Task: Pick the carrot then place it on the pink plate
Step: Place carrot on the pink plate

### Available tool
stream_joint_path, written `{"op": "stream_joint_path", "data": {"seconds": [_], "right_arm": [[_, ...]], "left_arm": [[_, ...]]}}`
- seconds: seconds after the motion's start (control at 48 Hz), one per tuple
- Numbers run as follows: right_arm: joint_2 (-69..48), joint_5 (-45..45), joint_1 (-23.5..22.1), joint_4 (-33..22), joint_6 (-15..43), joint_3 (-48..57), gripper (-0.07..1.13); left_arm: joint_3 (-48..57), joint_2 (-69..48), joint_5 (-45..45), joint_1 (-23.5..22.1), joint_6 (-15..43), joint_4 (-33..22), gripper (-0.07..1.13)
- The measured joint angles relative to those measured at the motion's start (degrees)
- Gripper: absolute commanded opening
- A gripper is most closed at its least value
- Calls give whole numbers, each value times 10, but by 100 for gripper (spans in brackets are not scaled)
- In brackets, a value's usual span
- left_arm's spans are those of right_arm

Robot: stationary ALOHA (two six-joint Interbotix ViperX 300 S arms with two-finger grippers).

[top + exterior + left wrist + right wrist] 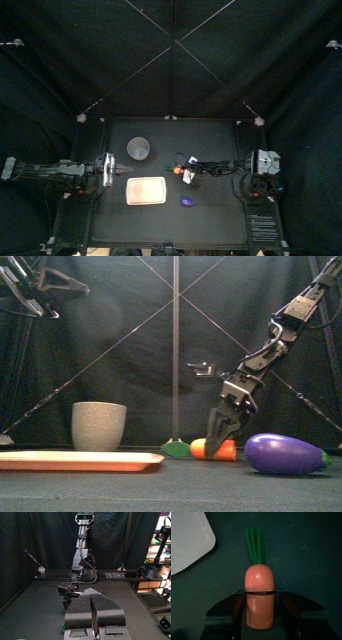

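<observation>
My right hand (261, 601) straddles the carrot (259, 579), jaws parted either side, not yet clamped, I judge. Its long axis runs straight out between them, leaves toward frame top. Only the front view shows it lying on the tabletop (174, 491), right of the pink plate (80, 461). My left hand (93, 612), closed and empty, is farther away.

Black table (147, 228) bears pink tray (144, 190), grey cup (139, 149), carrot (214, 449), purple eggplant (285, 454).

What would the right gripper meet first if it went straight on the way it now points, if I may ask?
The carrot, which lies between the open jaws of the right gripper in the right wrist view; the table would follow right beneath, though depth there is unclear.
</observation>
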Motion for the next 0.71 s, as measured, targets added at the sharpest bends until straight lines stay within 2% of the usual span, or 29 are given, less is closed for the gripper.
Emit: {"op": "stream_joint_path", "data": {"seconds": [0.083, 0.167, 0.417, 0.708], "right_arm": [[1, 3, 1, 0, 0, -5, 47], [0, 7, 2, 0, 0, -15, 41], [-4, 46, 33, -4, -3, -105, 42], [57, 47, 129, -40, -2, -260, 42]], "left_arm": [[0, 0, 0, 0, 0, 0, -3], [0, 0, 0, -1, 0, 0, -3], [0, 0, 0, 0, 0, 0, -3], [3, 0, 0, 0, 0, 0, -3]]}}
